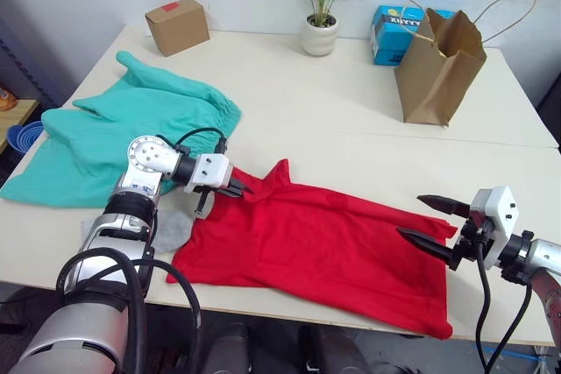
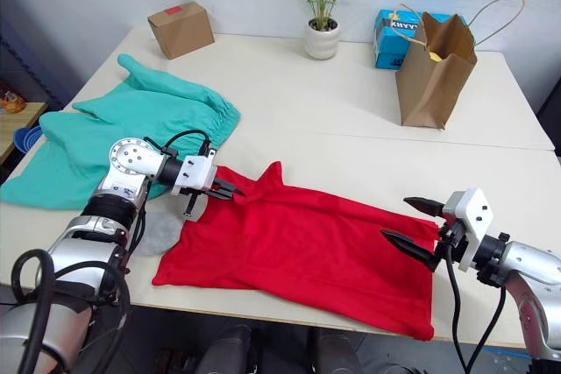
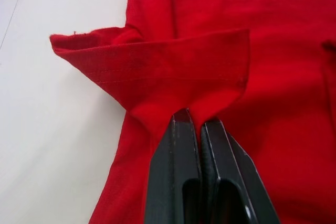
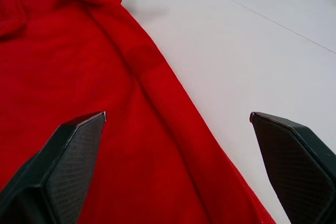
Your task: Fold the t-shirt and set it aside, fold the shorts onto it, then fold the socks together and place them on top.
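On the table (image 1: 289, 85): t-shirt (image 1: 324, 247) spread flat at the near edge, shorts (image 1: 114, 133) bunched to its left.
Left gripper (image 1: 243, 188): clenched on a raised fold of the t-shirt's left end.
Right gripper (image 1: 428, 222): fingers wide apart, grasping nothing, at the t-shirt's right edge.
Sock (image 1: 171, 227): grey, just beside the t-shirt's left edge.
Far side: cardboard box (image 1: 177, 26), potted plant (image 1: 320, 2), paper bag (image 1: 438, 63).

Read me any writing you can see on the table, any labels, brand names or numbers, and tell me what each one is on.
Blue box behind the paper bag: dark lettering along its top edge, too blurred to read.
Cardboard box: a red label on top, no legible text.
Paper bag, plant pot, t-shirt and shorts: no writing visible.
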`<state>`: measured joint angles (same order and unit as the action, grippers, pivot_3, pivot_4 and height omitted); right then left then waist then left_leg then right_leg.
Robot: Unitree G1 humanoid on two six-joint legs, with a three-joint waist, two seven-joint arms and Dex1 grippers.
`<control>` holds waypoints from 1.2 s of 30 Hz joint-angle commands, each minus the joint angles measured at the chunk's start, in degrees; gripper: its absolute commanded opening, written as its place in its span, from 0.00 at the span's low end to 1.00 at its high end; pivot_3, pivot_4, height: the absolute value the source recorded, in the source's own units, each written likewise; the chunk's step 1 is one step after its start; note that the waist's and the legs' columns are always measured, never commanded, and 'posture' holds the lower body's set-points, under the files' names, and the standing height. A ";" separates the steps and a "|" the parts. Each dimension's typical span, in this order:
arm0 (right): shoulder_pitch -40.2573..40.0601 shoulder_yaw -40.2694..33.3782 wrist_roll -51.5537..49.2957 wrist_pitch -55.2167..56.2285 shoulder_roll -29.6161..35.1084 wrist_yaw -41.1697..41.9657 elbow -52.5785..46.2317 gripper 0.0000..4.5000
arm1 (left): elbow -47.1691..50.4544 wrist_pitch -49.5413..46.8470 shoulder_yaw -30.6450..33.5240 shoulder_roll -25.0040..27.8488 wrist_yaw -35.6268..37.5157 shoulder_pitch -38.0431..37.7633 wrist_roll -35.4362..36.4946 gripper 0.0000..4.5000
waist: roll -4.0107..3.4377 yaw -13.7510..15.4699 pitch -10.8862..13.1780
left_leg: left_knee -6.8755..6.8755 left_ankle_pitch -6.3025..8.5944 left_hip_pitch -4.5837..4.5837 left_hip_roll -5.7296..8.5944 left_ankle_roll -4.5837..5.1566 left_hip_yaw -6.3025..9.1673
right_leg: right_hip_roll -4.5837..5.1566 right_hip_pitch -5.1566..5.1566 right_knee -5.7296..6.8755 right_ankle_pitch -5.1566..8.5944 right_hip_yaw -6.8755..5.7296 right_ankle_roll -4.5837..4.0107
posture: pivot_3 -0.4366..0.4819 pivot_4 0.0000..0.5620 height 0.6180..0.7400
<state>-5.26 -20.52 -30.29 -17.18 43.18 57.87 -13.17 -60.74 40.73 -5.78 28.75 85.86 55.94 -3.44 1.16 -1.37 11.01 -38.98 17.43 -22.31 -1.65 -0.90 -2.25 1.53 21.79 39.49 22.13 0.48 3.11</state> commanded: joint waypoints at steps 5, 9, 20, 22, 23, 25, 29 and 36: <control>-1.58 -0.20 -0.41 0.01 -1.04 -1.22 -1.78 1.00 | 1.24 4.83 0.35 0.71 -0.89 0.08 3.28 0.01 | 0.00 -0.14 0.00 | 0.00 0.00 0.01 -0.01 0.00 0.00 | -0.02 0.00 0.02 0.00 0.00 0.00 | 0.48 0.27 1.00; -2.03 -0.29 -0.52 -0.13 -1.00 -1.79 -2.07 1.00 | 1.36 3.20 0.89 1.82 -0.08 0.53 4.86 0.01 | 0.00 -0.15 0.00 | 0.00 0.00 0.01 -0.01 0.00 0.00 | -0.02 0.00 0.01 0.00 0.00 0.00 | 0.48 0.27 1.00; -3.16 -1.04 -0.39 0.88 -0.61 -1.54 -0.85 1.00 | 6.75 5.48 -2.15 5.88 3.56 -5.20 7.00 0.01 | -0.01 -0.19 -0.01 | 0.03 0.00 0.12 -0.04 0.01 0.01 | -0.02 -0.09 0.01 0.00 0.01 0.00 | 0.48 0.27 1.00; -3.19 -0.99 -0.19 1.32 -0.60 -1.25 -0.35 1.00 | 6.43 8.58 -3.46 6.35 2.88 -5.45 6.11 0.01 | -0.01 -0.14 -0.01 | 0.01 0.05 0.11 -0.03 0.09 0.04 | -0.01 -0.12 0.00 0.00 0.00 0.00 | 0.48 0.27 1.00; -3.20 -0.96 -0.11 1.51 -0.59 -1.11 -0.13 1.00 | 6.24 9.77 -3.93 6.47 2.65 -5.48 5.87 0.01 | -0.01 -0.09 -0.01 | 0.00 0.14 0.11 -0.02 0.24 0.04 | 0.00 -0.14 -0.02 0.00 0.00 0.00 | 0.48 0.27 1.00; -3.29 -0.84 0.13 2.04 -0.63 -0.82 0.41 1.00 | 5.82 11.61 -4.59 6.60 1.69 -5.48 5.55 0.01 | -0.01 -0.07 -0.01 | -0.01 0.17 0.11 -0.01 0.30 0.04 | 0.01 -0.17 -0.05 0.00 -0.01 0.00 | 0.48 0.27 1.00; -3.74 -0.72 0.50 3.19 -0.84 -0.46 1.33 1.00 | 5.64 10.50 -5.07 7.05 1.74 -5.34 6.02 0.01 | -0.01 -0.10 -0.01 | -0.01 0.17 0.11 -0.01 0.30 0.04 | 0.01 -0.17 -0.05 0.00 -0.01 0.00 | 0.48 0.27 1.00; -5.08 -1.06 0.88 4.71 -0.71 0.27 2.93 1.00 | 8.99 -5.73 -3.80 9.07 4.75 -5.38 10.07 0.35 | -0.01 -0.32 -0.01 | 0.01 0.18 0.15 -0.04 0.31 0.04 | -0.02 -0.17 -0.01 0.00 -0.01 0.00 | 0.48 0.27 1.00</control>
<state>-10.00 -20.24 -29.25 -13.63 42.34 57.59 -10.37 -53.97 38.50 -10.43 36.65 86.03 49.87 4.95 1.15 -1.69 11.00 -38.97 17.61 -22.17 -1.69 -0.59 -2.21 1.51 21.62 39.47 22.14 0.47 3.11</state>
